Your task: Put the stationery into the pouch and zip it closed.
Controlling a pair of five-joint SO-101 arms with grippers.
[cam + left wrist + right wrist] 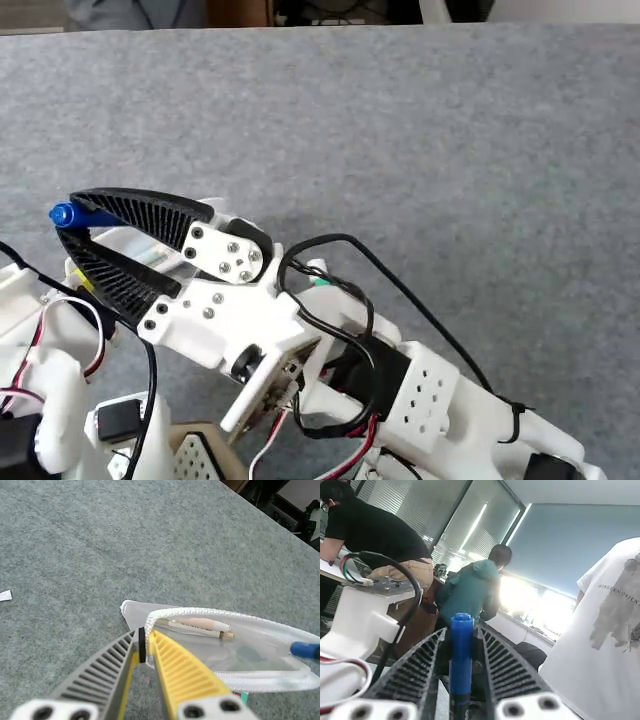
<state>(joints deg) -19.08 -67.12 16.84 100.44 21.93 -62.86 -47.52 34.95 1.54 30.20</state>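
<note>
- Our left gripper point(142, 636) is pinched shut on the rim of the open pouch point(260, 655), which lies on the grey table point(100, 540).
- Our right gripper point(72, 218) clamps a blue pen point(461, 645) at the pouch's mouth.
- We see a pale pen point(197, 625) lying inside.

You're working in what looks like an office or lab room: tall bright windows point(520, 592) with slatted blinds point(415, 510) run along one wall, with a long worktop point(520, 625) below them. Your table point(450, 150) is covered in grey felt, and dark equipment with cables point(287, 507) sits just past its edge.
</note>
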